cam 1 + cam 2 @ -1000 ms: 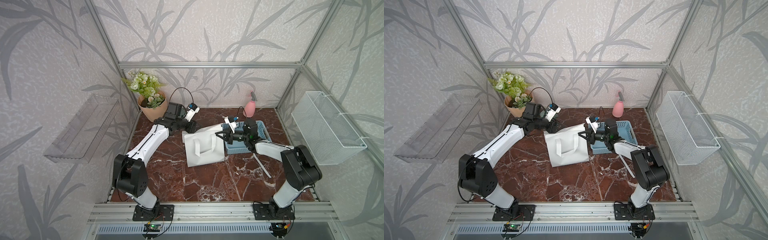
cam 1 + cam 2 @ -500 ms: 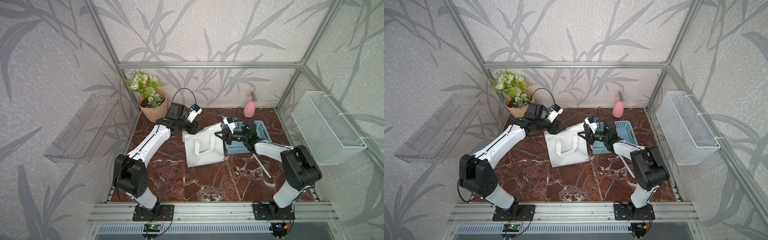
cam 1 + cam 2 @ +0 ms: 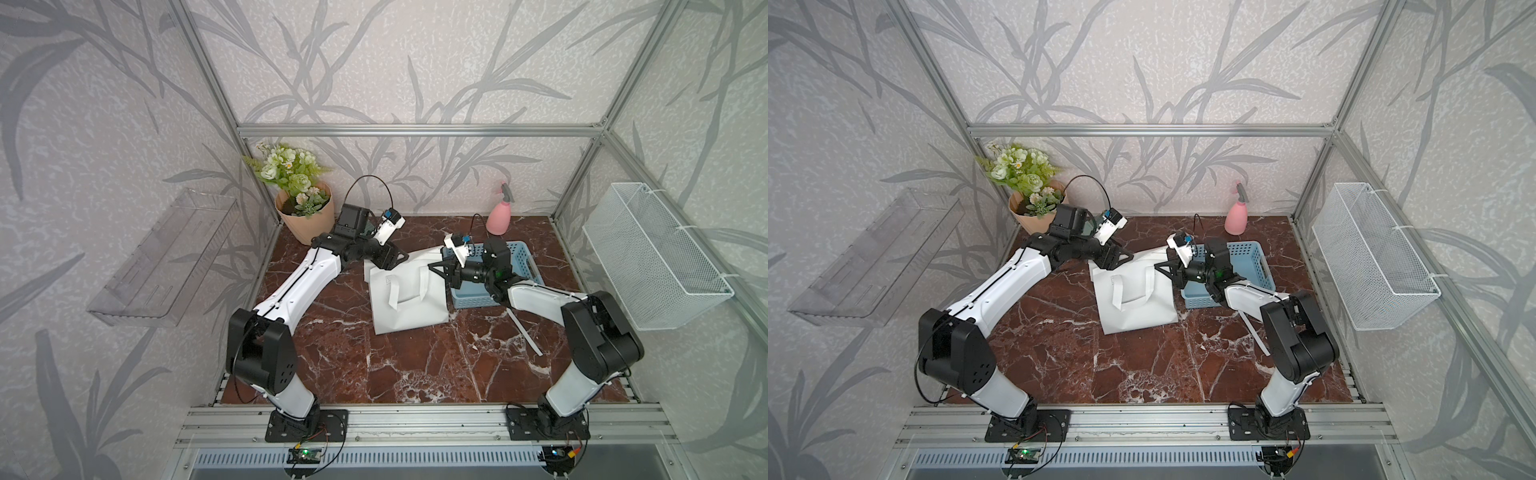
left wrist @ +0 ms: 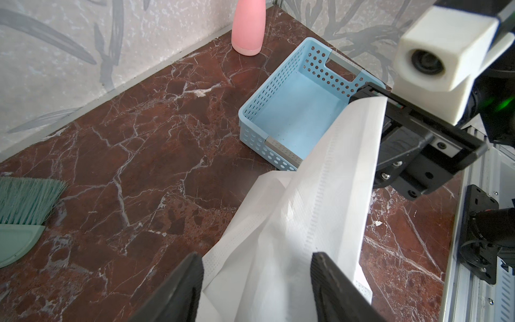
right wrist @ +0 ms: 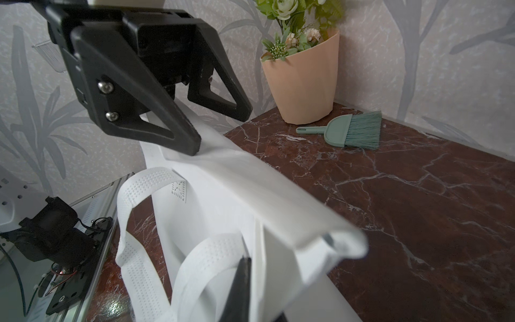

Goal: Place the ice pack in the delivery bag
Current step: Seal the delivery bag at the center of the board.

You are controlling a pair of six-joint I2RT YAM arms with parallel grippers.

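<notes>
White delivery bag (image 3: 409,291): right pincer (image 3: 435,266) clamps its rim; left pincer (image 4: 257,262) gapes astride it.

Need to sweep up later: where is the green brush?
In the right wrist view, the green brush lies flat on the table at the back, right of centre, just beside the flower pot.

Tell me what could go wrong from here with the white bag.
1. The left gripper stands open around the top edge of the delivery bag, so only the right gripper, shut on the other end, holds it up; the fabric may sag or fold over.
2. The bag's mouth looks pressed flat and no ice pack shows in any view, so loading may stall.
3. The blue basket sits beside the bag; tugging the bag could shove it.
</notes>
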